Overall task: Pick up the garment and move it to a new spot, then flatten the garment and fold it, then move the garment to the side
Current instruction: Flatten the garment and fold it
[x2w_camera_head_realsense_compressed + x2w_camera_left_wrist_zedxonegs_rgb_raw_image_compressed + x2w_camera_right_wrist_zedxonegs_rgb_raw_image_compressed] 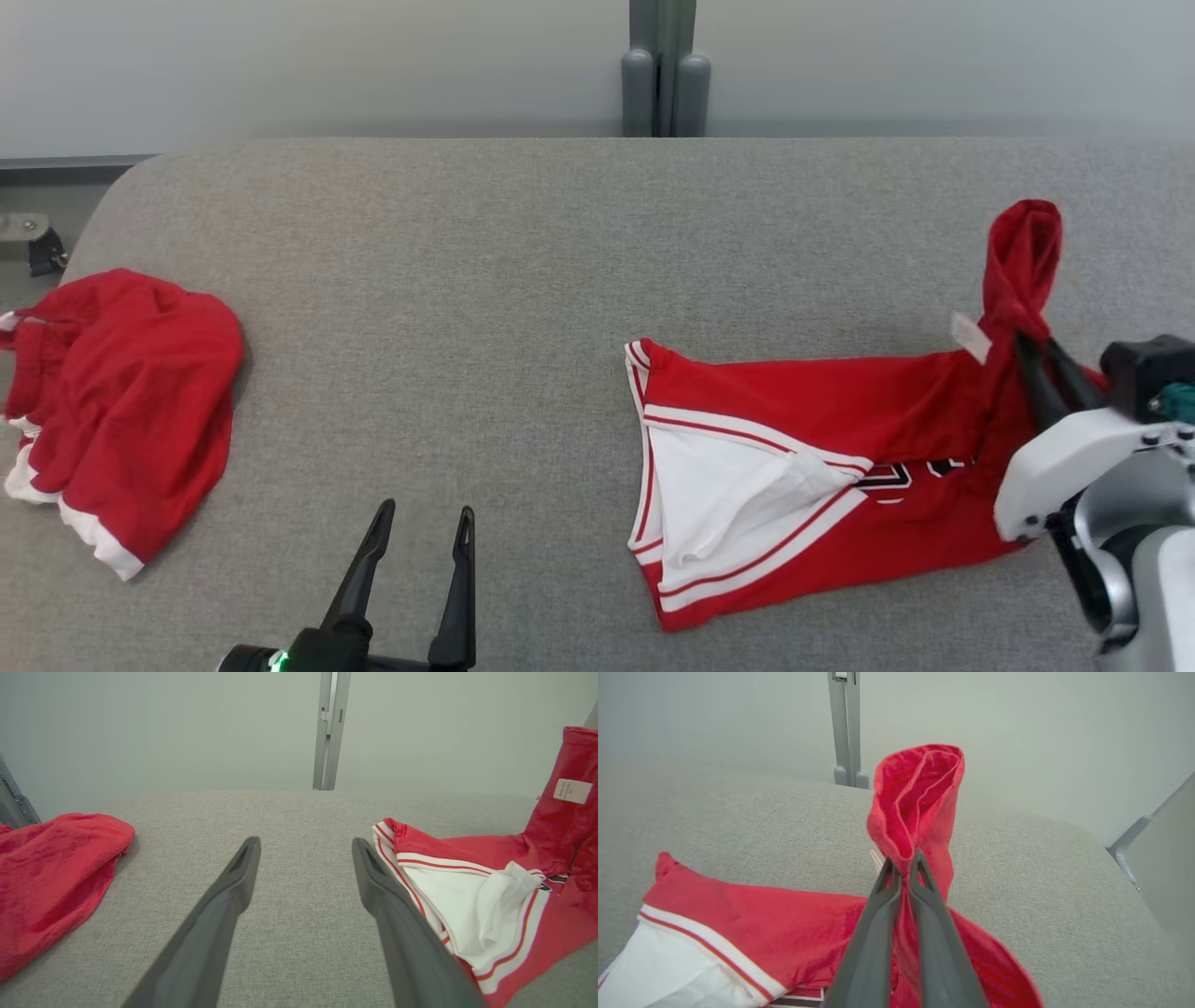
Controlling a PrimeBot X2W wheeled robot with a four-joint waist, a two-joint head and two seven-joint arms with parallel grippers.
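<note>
A red garment (822,467) with white trim and dark lettering lies partly folded on the right of the grey table (467,299), its white lining showing. My right gripper (1038,342) is shut on a bunched red end of it, and the cloth (917,798) stands up in a loop above the fingertips. The same garment (490,896) appears at the right of the left wrist view. My left gripper (425,511) hovers open over bare table near the front edge, left of the garment, with nothing between its fingers (233,882).
A second red garment (121,411) with white trim lies heaped at the table's far left edge. A grey post (665,70) stands behind the table against the pale wall. The table's rounded right corner (1087,840) is close to my right gripper.
</note>
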